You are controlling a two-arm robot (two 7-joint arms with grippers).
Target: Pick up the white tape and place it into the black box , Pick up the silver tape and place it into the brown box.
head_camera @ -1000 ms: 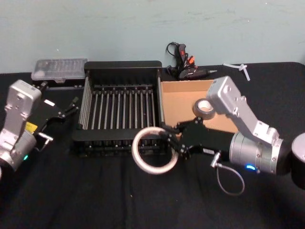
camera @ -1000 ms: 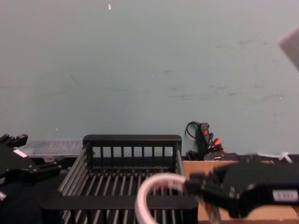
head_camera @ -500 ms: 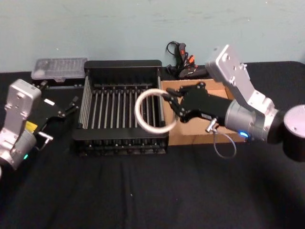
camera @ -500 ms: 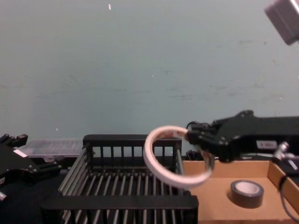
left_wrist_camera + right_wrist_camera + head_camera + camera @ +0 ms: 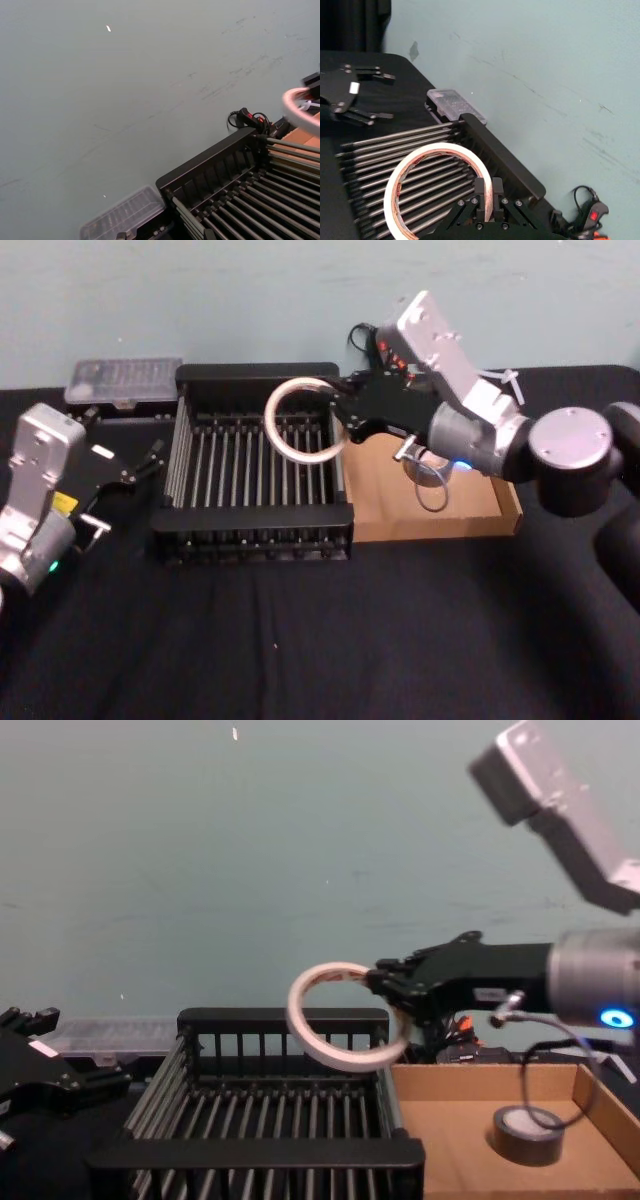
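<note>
Tape carry over the crate. The right hand is clamped on the rim of the white tape, holding the roll tilted in the air above the right rear part of the black box. The roll is a thin, flat ring with a wide hole; it looks light and fairly stiff, so a pinch across the band at one side, as here, should hold it, though it may swing or twist about that single grip. The box has thick solid rims and a barred bottom; the ring is wide enough to lie across the bars, and the floor below it is free, with ample room toward the left wall. Its right wall stands just beside the brown box, where the silver tape already lies flat on the cardboard floor. The left hand hovers above the black table left of the crate, close beside it, fingers spread.
</note>
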